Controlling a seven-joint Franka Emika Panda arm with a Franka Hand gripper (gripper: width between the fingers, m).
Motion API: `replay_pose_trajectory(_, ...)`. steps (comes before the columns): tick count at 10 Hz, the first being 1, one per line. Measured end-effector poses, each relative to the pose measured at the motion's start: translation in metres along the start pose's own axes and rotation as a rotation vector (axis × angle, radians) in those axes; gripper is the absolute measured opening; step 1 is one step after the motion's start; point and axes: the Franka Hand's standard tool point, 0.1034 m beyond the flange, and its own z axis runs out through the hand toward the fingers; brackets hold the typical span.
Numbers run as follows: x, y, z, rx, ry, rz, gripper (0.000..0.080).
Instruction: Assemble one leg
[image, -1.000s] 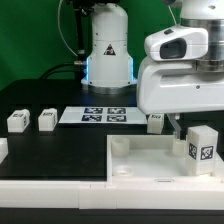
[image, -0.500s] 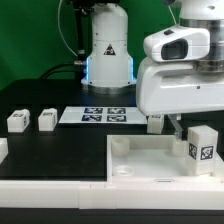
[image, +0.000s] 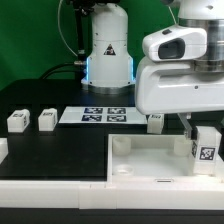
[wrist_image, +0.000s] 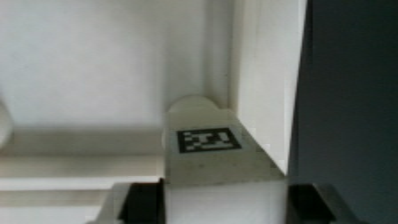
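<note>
My gripper (image: 199, 130) is shut on a leg (image: 206, 148), a small white chunky block with a square marker tag on its face. It holds the leg upright over the corner of the large white tray-like panel (image: 140, 166) at the exterior view's right. In the wrist view the leg (wrist_image: 224, 165) fills the gap in my gripper (wrist_image: 228, 206), with dark fingers (wrist_image: 143, 203) on both sides, and the panel's wall lies beyond it. Three more legs (image: 16, 121), (image: 46, 120), (image: 155, 122) lie on the black table.
The marker board (image: 95, 115) lies flat behind the panel. The robot base (image: 107, 50) stands at the back. A white part (image: 2, 150) shows at the exterior view's left edge. A green backdrop closes the rear.
The gripper has closed on the leg. Nothing else has moved.
</note>
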Motion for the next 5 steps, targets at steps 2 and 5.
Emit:
replay_pose_trajectory(2,0.0003,-0.0012,-0.0012,0.002,0.003,0.286,0.0295)
replay_pose_trajectory(5,0.0005,-0.001,-0.0012,0.019,-0.004,0.643,0.0295)
